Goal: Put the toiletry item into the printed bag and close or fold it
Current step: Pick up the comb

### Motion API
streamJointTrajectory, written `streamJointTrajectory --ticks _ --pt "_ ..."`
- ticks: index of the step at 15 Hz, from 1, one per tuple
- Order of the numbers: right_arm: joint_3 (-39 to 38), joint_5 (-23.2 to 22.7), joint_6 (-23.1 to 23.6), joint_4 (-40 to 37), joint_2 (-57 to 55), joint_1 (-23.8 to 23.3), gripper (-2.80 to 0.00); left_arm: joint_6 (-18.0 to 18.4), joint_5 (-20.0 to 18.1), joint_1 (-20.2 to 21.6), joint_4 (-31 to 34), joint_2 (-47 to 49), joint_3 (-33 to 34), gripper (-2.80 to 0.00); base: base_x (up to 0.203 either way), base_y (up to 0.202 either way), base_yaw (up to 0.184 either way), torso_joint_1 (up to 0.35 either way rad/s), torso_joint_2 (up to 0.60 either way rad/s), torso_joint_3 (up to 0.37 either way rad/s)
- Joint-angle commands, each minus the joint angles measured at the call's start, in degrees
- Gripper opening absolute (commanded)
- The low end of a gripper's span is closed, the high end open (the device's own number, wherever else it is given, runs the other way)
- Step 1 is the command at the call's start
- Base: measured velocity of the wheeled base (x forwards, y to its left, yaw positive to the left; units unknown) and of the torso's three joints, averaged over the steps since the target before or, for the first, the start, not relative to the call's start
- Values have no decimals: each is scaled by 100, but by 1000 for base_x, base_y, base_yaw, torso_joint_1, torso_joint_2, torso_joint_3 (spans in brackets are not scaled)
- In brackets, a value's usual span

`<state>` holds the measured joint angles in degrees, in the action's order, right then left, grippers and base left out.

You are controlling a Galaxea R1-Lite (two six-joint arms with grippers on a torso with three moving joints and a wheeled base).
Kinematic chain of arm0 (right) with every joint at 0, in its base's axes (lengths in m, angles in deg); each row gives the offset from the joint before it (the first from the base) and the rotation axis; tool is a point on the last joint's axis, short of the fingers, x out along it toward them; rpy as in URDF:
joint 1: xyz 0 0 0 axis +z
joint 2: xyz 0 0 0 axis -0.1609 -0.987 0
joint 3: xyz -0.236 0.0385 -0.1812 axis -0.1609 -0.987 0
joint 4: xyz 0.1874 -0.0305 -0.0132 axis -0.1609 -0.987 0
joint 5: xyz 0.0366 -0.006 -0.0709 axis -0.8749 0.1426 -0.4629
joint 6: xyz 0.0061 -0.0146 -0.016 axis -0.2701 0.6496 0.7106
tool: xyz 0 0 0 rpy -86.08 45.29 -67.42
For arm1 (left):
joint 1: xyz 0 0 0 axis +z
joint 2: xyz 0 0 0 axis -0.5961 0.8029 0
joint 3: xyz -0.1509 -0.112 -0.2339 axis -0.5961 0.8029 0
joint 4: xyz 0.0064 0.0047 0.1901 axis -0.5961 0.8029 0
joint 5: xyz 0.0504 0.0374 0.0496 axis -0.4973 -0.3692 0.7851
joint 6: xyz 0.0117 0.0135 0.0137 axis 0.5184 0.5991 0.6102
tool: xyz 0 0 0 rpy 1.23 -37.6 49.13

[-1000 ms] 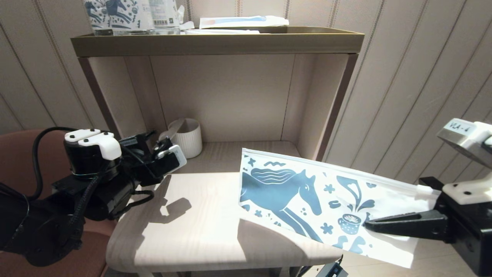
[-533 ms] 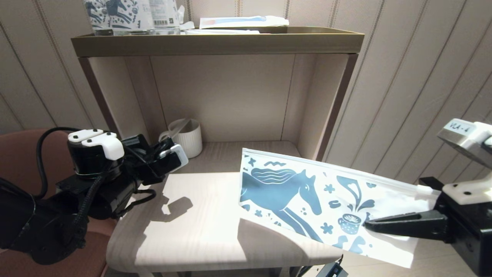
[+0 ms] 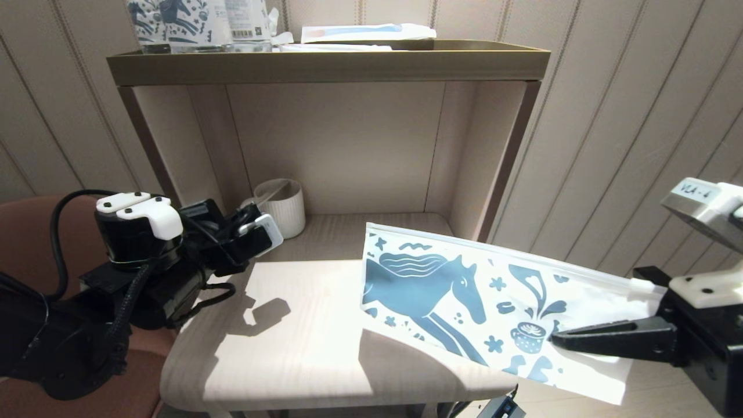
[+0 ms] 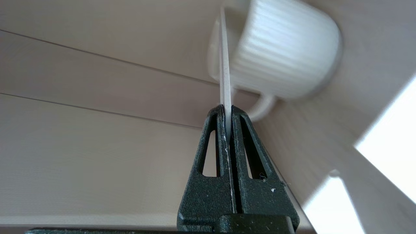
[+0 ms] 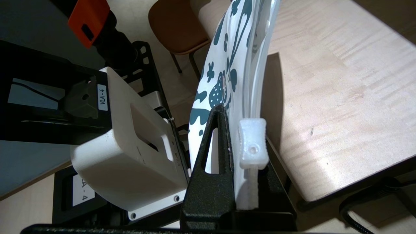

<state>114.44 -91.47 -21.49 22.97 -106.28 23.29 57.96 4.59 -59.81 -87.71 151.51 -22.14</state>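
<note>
Currently left gripper [image 4: 227,112] jaws pinch the toiletry item [image 4: 225,68] beside the mug [image 3: 282,206]; right gripper [image 5: 242,136] clamps the printed bag [image 3: 464,296] (above tabletop [image 3: 290,342]).

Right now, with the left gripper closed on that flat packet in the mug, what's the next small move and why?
Probably lift the left gripper to draw the toiletry item out of the white mug. Its fingers are shut on the packet's edge, whose far end seems to sit in the mug. The right gripper holds the printed bag over the table, waiting.
</note>
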Motion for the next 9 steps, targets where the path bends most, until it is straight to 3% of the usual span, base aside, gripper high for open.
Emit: streamJointTrajectory --ticks 1,6,9 --pt "23 -26 8 -10 58 -6 -280 -22 10 -142 -46 -203 -91 -280 0 0 0 0 0 0" --pt "-12 110 1 -66 159 -138 -280 -598 10 -229 506 -867 -138 -280 0 0 0 0 0 0" --pt "25 159 -296 -63 280 -138 -280 -1394 -47 -291 2211 -1526 -401 -280 0 0 0 0 0 0"
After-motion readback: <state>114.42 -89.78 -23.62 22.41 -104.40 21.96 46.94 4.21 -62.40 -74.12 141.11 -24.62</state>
